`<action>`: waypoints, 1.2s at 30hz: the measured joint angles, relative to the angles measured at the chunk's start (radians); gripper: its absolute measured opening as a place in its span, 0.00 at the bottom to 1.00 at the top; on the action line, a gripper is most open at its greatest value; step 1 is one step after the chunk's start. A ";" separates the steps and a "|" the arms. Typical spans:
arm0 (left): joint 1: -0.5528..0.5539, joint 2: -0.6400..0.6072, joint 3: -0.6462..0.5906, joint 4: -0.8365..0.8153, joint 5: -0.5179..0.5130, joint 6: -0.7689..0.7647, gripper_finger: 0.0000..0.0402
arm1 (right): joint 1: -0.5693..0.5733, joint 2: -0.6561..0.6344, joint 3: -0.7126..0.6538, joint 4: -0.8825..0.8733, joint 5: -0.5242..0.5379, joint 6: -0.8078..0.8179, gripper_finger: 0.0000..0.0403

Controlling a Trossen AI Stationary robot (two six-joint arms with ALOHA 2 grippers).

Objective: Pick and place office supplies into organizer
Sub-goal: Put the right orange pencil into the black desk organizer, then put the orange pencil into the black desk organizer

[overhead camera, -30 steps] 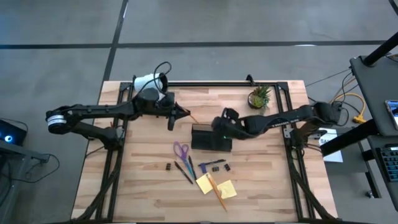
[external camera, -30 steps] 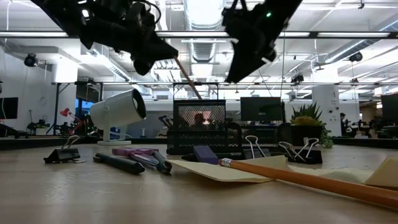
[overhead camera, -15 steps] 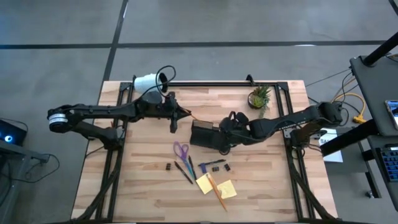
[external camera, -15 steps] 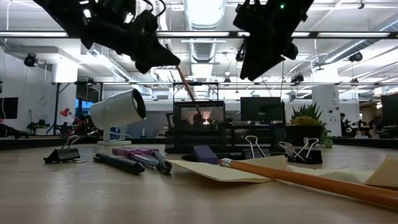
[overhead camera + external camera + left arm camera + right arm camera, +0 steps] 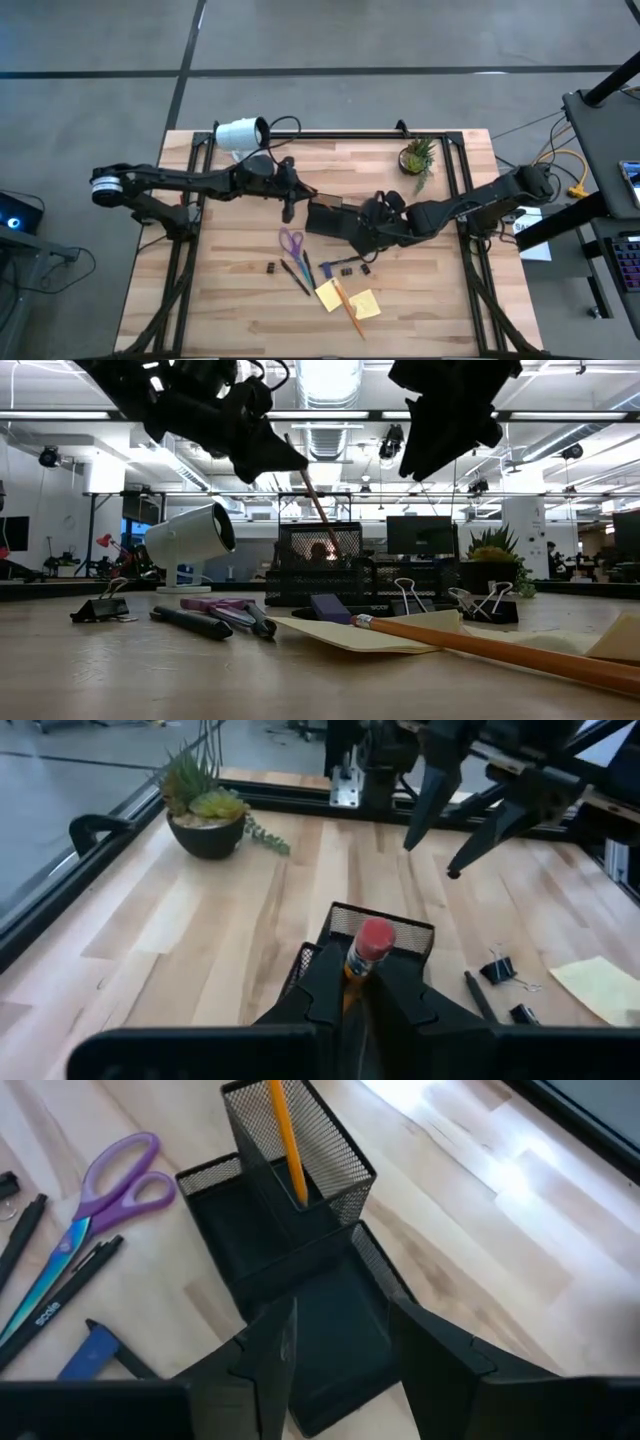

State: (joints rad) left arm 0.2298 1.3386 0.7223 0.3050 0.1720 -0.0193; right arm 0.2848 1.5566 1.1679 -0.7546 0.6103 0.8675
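The left gripper point(image 5: 352, 982), clamped on an orange pencil point(image 5: 287, 1142) whose tip sits inside the organizer point(image 5: 300, 1270) cup below it, should release only once upright, while the right gripper point(image 5: 340, 1355), fingers apart, hovers over the organizer's tray.

Colours and patterns recorded at the work table

The organizer point(image 5: 300, 1280) was noted as black wire mesh with a fine grid pattern. An orange pencil point(image 5: 287, 1142) with a red eraser tip point(image 5: 374, 934) was seen. The scissors point(image 5: 95, 1215) were recorded with purple handles and iridescent blue-pink blades. Yellow sticky-note pads point(image 5: 350, 298) lay on the pale wood-grain table point(image 5: 220, 290). A green plant point(image 5: 200, 790) stood in a dark pot. The lamp-like cylinder point(image 5: 190, 535) was white; both arms were dark.
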 joint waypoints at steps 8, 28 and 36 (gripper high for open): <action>-0.001 0.041 0.028 0.002 -0.014 0.020 0.02 | 0.012 0.000 0.000 0.000 0.015 0.012 0.36; -0.046 -0.133 0.022 -0.329 -0.030 -0.063 0.43 | 0.047 0.030 -0.104 0.095 -0.265 -0.015 0.40; -0.143 -0.360 0.020 -0.396 -0.032 -0.268 0.44 | 0.213 0.148 -0.092 0.216 -0.306 0.013 0.40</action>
State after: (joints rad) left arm 0.0866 0.9783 0.7425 -0.0906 0.1402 -0.2869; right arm 0.4976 1.7043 1.0760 -0.5386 0.3042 0.8804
